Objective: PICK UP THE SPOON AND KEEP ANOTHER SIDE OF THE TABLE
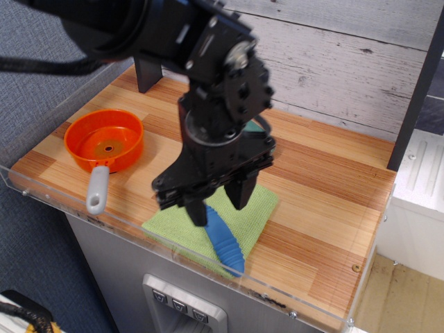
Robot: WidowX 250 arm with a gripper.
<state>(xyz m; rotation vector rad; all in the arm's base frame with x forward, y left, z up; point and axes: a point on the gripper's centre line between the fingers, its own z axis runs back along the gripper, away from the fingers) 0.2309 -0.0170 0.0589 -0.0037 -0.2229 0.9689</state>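
Observation:
The spoon (pixel 225 242) lies on a green cloth (pixel 243 216) near the front edge of the wood-pattern table (pixel 326 201). Only its ribbed blue handle shows; the metal head is hidden behind the gripper. My black gripper (pixel 216 202) has come down over the spoon's upper handle. Its two fingers stand apart, one on each side of the handle, the left fingertip (pixel 198 211) low by the cloth. The jaws look open and have not closed on the handle.
An orange pan (pixel 104 140) with a grey handle (pixel 96 189) sits at the left front. A clear acrylic rim (pixel 139 229) runs along the front edge. A dark post (pixel 147 75) stands at the back left. A white plank wall is behind.

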